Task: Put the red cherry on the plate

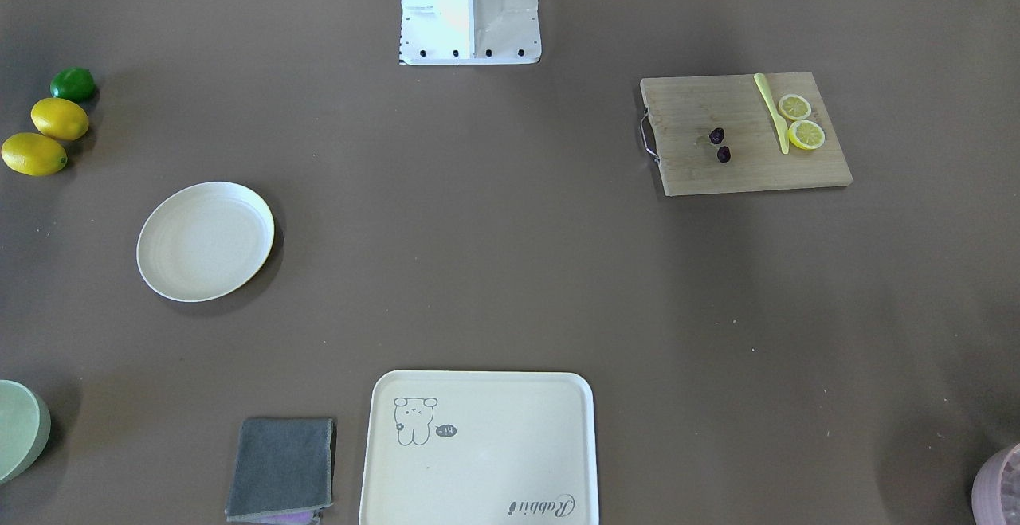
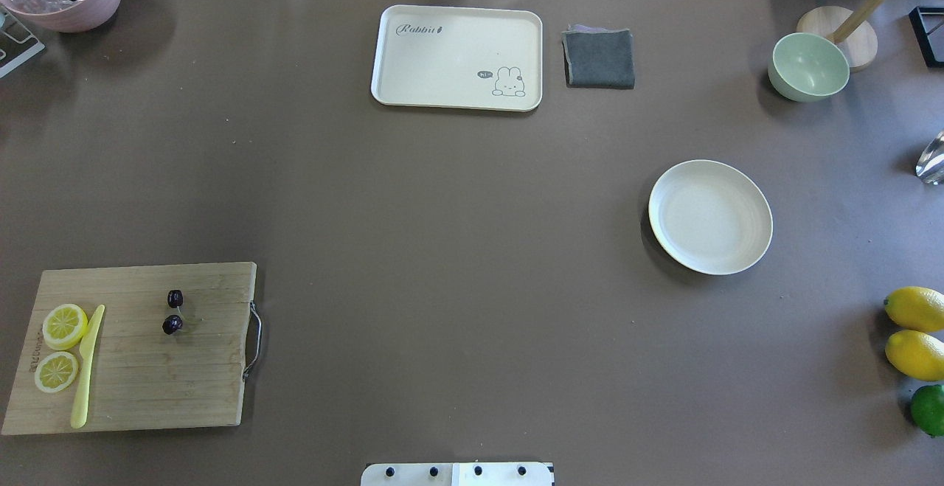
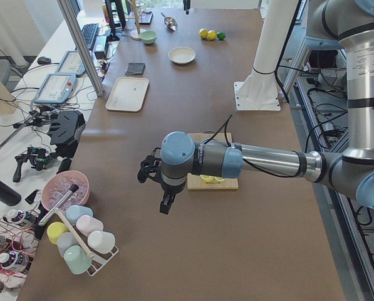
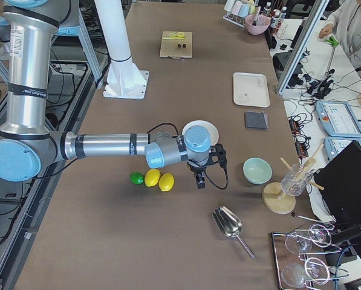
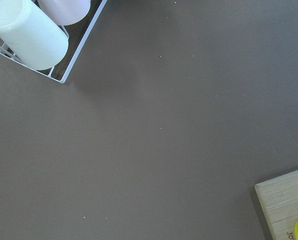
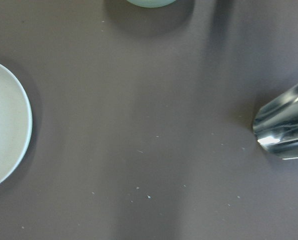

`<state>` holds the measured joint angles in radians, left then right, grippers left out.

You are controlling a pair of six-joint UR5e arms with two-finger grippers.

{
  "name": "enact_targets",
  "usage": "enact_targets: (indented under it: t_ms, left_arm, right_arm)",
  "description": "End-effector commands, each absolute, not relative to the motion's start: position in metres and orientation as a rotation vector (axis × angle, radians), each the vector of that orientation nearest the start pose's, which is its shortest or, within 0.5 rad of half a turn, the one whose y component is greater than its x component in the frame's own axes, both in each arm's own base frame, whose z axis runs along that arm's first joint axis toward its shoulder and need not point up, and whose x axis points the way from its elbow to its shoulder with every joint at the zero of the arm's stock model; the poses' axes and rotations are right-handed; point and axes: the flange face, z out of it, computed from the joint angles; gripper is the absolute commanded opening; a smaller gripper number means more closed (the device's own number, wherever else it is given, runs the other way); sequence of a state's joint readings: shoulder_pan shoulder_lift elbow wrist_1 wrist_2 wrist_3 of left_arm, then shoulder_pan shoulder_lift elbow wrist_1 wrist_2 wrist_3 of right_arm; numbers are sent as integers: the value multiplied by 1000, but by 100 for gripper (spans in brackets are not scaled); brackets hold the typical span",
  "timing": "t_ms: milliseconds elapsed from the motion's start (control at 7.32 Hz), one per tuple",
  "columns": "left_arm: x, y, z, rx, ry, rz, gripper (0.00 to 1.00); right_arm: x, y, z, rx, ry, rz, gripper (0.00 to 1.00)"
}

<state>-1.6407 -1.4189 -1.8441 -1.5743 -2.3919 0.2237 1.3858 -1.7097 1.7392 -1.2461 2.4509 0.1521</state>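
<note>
The red cherry [image 2: 172,324] lay on the wooden cutting board [image 2: 184,383] at the robot's left side of the table. Its two dark fruits sat close together near the board's metal handle, well apart from the lemon slices [image 2: 64,326] and the yellow knife [image 2: 87,368] at the other end. The plate [image 2: 710,217] sat far off on the robot's right side, near two lemons [image 2: 917,309] and a lime [image 2: 929,408]. The overhead and front-facing views showed neither arm; only the side views did. In them the left gripper [image 3: 166,205] hung above the table beyond the board, toward the cup rack [image 5: 34,35], and the right gripper [image 4: 200,181] hung near the plate and the green bowl [image 4: 257,170]. Whether either gripper's fingers stood apart or together could not be told. The left wrist camera caught only a corner of the board, and the right wrist camera caught the plate's rim and a metal scoop [image 6: 283,130].
</note>
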Motion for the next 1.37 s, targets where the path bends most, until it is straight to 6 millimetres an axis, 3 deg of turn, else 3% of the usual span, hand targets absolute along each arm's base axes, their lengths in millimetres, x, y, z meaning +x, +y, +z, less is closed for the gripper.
enact_targets:
  t_ms: [0, 273, 410, 547, 683, 957, 1230]
  left_arm:
    - [-88, -428, 589, 248, 814, 195, 98]
    - [-85, -429, 589, 251, 815, 190, 98]
    - [-84, -429, 586, 251, 817, 187, 98]
    - [-84, -429, 586, 251, 817, 185, 98]
    - [-84, -429, 585, 254, 817, 186, 98]
    - [-84, -429, 585, 253, 817, 185, 98]
    - [-84, -429, 584, 264, 815, 190, 98]
  right_arm:
    - [-79, -451, 591, 175, -961, -199, 99]
    - [-134, -483, 584, 85, -977, -155, 94]
    - [-161, -509, 576, 65, -983, -150, 92]
    - [-179, -517, 579, 47, -980, -169, 90]
    - [-199, -525, 570, 44, -986, -194, 90]
    - [-226, -520, 560, 15, -995, -206, 90]
    - [-243, -514, 564, -3, -990, -233, 85]
